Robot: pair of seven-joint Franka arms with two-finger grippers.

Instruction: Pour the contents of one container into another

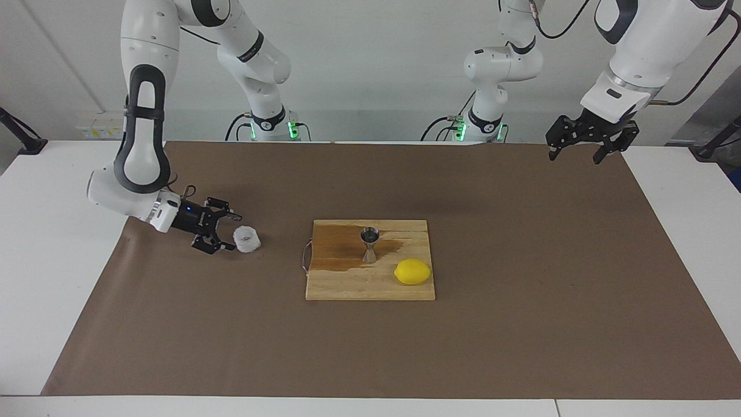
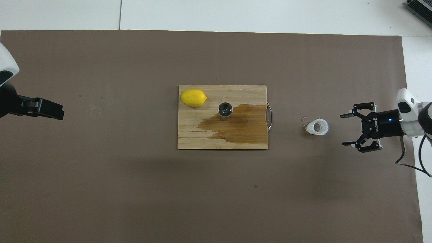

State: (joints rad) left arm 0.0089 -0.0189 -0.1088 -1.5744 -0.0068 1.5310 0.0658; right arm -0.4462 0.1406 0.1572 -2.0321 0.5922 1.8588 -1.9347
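The small whitish crinkly cup [image 1: 246,238] [image 2: 318,127] sits free on the brown mat, beside the board toward the right arm's end of the table. My right gripper [image 1: 227,233] [image 2: 343,130] is low over the mat just clear of the cup, open, with nothing between its fingers. The steel hourglass jigger [image 1: 369,245] [image 2: 225,109] stands upright on the wooden cutting board [image 1: 370,286] [image 2: 195,140]. My left gripper [image 1: 574,156] [image 2: 50,109] waits open, raised over the mat's edge at the left arm's end.
A yellow lemon [image 1: 413,271] [image 2: 193,98] lies on the board's corner beside the jigger. A brown wet stain [image 1: 336,252] [image 2: 239,126] spreads across the board around the jigger. The board's metal handle [image 2: 270,116] points toward the cup.
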